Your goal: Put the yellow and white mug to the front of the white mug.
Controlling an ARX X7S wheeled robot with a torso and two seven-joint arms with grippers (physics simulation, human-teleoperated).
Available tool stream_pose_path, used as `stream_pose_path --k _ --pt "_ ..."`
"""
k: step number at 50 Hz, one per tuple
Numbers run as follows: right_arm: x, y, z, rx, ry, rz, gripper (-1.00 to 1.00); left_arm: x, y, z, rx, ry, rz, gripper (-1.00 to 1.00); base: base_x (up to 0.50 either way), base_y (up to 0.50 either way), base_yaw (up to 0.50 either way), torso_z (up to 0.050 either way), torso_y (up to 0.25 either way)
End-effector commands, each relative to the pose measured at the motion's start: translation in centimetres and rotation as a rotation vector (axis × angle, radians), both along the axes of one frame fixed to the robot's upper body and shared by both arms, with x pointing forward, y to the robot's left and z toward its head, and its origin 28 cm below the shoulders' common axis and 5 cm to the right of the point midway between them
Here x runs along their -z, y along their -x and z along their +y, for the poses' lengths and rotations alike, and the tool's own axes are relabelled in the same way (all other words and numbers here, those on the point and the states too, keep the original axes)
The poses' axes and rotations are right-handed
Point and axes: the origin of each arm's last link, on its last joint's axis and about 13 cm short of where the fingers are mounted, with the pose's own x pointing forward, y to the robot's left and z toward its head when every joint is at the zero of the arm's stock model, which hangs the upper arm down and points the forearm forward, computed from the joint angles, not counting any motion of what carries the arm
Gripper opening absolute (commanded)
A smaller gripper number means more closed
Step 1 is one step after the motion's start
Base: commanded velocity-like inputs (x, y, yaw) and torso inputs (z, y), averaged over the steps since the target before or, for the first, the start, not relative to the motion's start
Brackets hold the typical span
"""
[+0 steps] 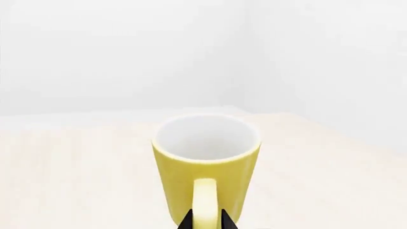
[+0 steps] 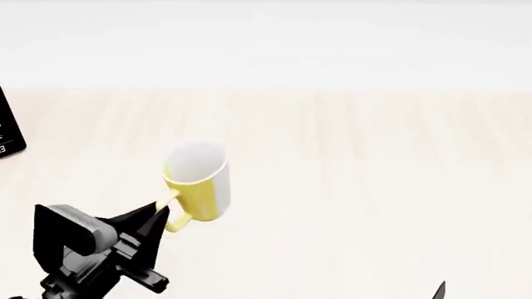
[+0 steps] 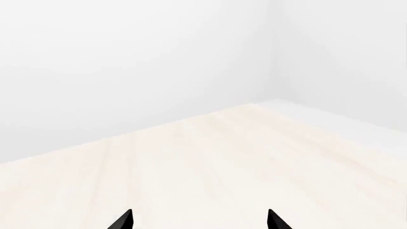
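Left gripper [image 2: 159,213] fingers pinching the yellow handle of the yellow and white mug [image 2: 198,182], upright toward the counter [image 2: 374,174] left, directly ahead of those fingers. Right gripper [image 3: 200,220] fingers spread, empty, farther off. White mug nowhere in view.

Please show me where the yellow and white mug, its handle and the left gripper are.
yellow and white mug [image 2: 199,180]: head view, outer wall.
handle [image 1: 205,202]: left wrist view, loop's front.
left gripper [image 2: 159,215]: head view, between fingertips.

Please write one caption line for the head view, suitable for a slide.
Left gripper closed on the handle of the yellow and white mug above a pale wooden table.
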Motion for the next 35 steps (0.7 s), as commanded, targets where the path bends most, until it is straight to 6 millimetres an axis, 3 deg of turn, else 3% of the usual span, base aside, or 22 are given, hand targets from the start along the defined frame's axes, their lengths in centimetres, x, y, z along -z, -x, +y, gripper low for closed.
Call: stream_pose_path --k 1,8,20,35 --pt "0.0 0.1 -0.1 0.002 -0.001 -0.001 1.00 -1.9 -1.7 0.0 0.373 0.075 0.006 -1.00 0.00 0.00 0.00 0.000 0.000" --pt "0.0 0.1 -0.1 0.003 -0.001 0.000 1.00 -1.7 -2.8 1.1 0.379 0.143 0.041 -1.00 0.00 0.00 0.00 0.000 0.000" --pt "0.1 0.0 0.0 0.001 0.000 0.002 1.00 -1.4 -2.4 0.9 0.381 0.084 0.024 -1.00 0.00 0.00 0.00 0.000 0.000" --pt "0.2 -0.1 0.0 -0.002 0.001 0.005 1.00 -1.0 -2.8 1.3 0.401 0.132 0.059 -1.00 0.00 0.00 0.00 0.000 0.001"
